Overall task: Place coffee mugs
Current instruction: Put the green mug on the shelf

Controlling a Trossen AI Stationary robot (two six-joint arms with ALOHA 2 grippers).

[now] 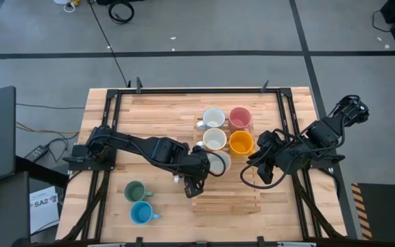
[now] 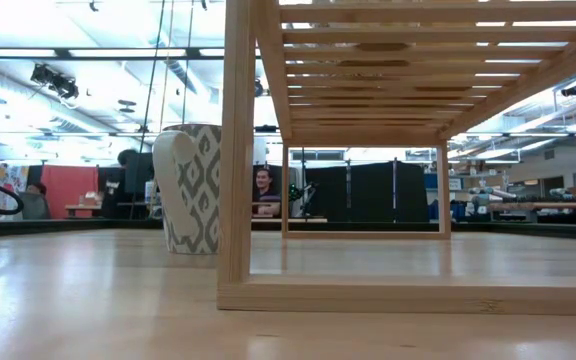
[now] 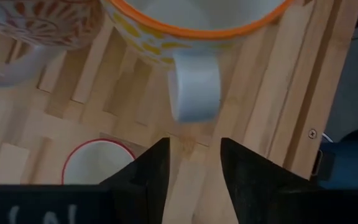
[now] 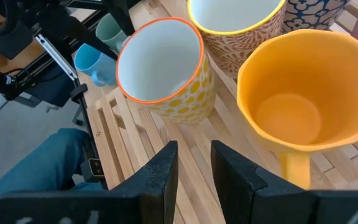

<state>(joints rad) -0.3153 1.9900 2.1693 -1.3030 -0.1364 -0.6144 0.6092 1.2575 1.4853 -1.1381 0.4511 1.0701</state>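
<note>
Five mugs stand grouped on the wooden slats at the table's middle: a white one (image 1: 213, 118), a pink one (image 1: 240, 118), a white one (image 1: 214, 139), an orange one (image 1: 241, 143) and an orange-rimmed white one (image 1: 218, 162). A green mug (image 1: 135, 191) and a blue mug (image 1: 141, 213) stand apart on the near left. My left gripper (image 1: 203, 173) is open just left of the orange-rimmed mug (image 3: 191, 25), whose handle (image 3: 194, 93) points at its fingers (image 3: 194, 168). My right gripper (image 1: 260, 168) is open (image 4: 194, 165), just near-right of the orange mug (image 4: 297, 106).
A slatted wooden rack (image 1: 225, 195) lies near the table's near edge; the low view shows its frame (image 2: 236, 150) with a grey-patterned mug (image 2: 193, 190) beside it. A red-rimmed round opening (image 3: 98, 163) shows close before my left fingers. A person's leg (image 4: 36, 168) shows beside the table.
</note>
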